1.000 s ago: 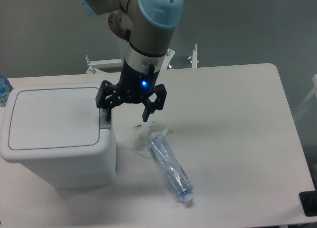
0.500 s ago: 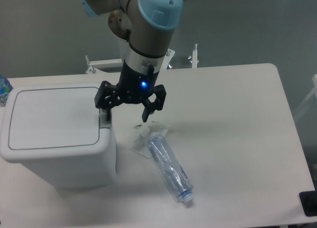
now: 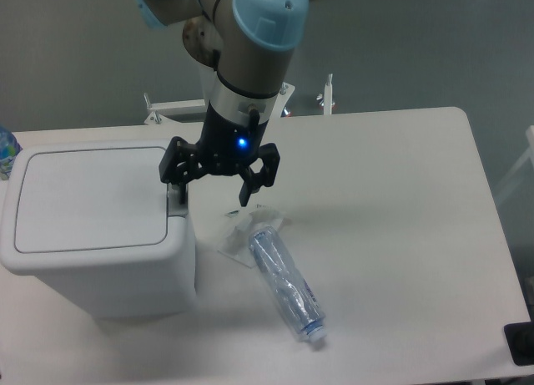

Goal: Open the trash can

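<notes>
Nothing is being moved since the earlier frames: the claw (image 3: 211,189) is being held spread apart, one finger (image 3: 178,187) at the grey button (image 3: 177,207) of the closed trash can (image 3: 98,226) by the counter's (image 3: 392,235) left edge. Nearby, a crushed bottle (image 3: 286,286) is lying.

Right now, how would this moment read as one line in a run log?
pincer: open, one finger at grey tab | boxy white plastic trash can: lid shut | crushed clear plastic bottle: lying on table
</notes>
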Motion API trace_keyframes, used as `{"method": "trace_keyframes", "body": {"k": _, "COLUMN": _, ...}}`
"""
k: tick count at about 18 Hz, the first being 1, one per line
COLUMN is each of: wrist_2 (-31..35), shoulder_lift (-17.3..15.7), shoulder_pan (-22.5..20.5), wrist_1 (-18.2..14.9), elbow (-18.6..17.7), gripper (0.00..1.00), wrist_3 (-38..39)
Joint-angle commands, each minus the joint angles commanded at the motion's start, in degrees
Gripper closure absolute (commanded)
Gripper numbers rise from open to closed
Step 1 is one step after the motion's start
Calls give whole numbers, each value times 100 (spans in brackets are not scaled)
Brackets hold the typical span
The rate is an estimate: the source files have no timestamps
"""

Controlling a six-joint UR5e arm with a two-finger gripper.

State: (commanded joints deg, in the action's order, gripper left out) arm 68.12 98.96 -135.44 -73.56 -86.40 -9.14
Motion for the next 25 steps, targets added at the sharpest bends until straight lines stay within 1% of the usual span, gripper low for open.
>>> {"method": "trace_keyframes", "body": {"k": 8, "wrist_2": 0, "shoulder_lift": 0, "shoulder_pan": 26, "wrist_1": 9, "elbow": -44, "gripper": 0, "wrist_3": 0}}
{"method": "trace_keyframes", "body": {"k": 14, "wrist_2": -9, "shoulder_lift": 0, "shoulder_pan": 26, "wrist_1": -17, "elbow": 0, "gripper": 0, "wrist_3": 9}}
{"method": "trace_keyframes", "body": {"k": 18, "wrist_2": -44, "shoulder_lift": 0, "shoulder_pan": 18, "wrist_1": -18, "elbow": 263, "gripper": 0, "wrist_3": -26}}
{"method": "trace_keyframes", "body": {"k": 21, "wrist_2": -9, "shoulder_lift": 35, "shoulder_pan": -52, "wrist_1": 9, "elbow": 702, "gripper": 0, "wrist_3": -96}}
{"method": "trace_keyframes", "body": {"k": 22, "wrist_2": 0, "shoulder_lift": 35, "shoulder_pan": -114, "wrist_1": 17, "elbow": 799, "gripper": 0, "wrist_3": -149}}
{"method": "trace_keyframes", "body": {"k": 23, "wrist_2": 0, "shoulder_lift": 35, "shoulder_pan": -262, "wrist_1": 18, "elbow": 878, "gripper": 0, "wrist_3": -263}}
{"method": "trace_keyframes", "body": {"k": 25, "wrist_2": 0, "shoulder_lift": 0, "shoulder_pan": -526, "wrist_1": 18, "elbow": 923, "gripper": 0, "wrist_3": -814}}
